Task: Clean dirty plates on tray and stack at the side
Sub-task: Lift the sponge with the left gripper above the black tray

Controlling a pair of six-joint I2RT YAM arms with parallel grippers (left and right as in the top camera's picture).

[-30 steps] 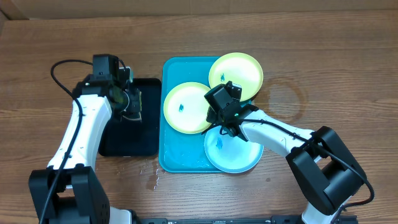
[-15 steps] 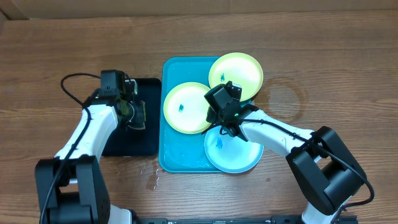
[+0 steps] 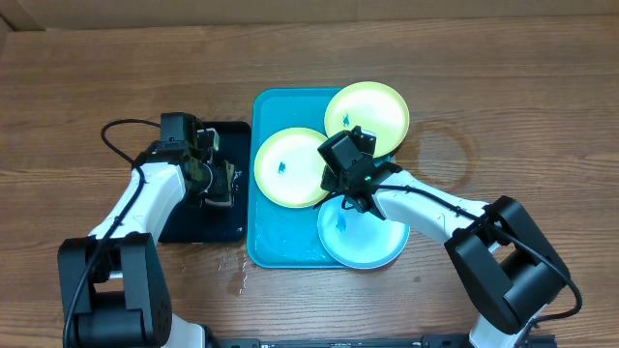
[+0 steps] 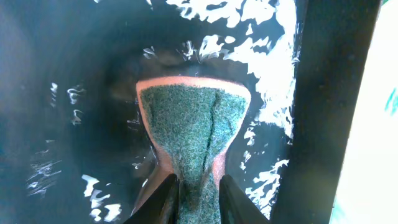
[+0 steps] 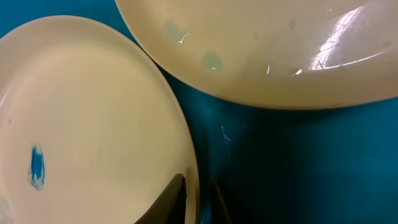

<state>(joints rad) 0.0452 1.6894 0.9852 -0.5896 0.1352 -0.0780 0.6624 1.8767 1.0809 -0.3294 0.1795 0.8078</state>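
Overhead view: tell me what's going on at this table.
The left gripper holds a green scouring sponge over the wet black tray. The right gripper has its jaws either side of the rim of one plate on the turquoise tray. All three plates show blue smudges; none is stacked yet.

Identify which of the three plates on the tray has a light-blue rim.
The plate lowest in the overhead view, at the tray's near-right corner; the other two have yellow-green rims.
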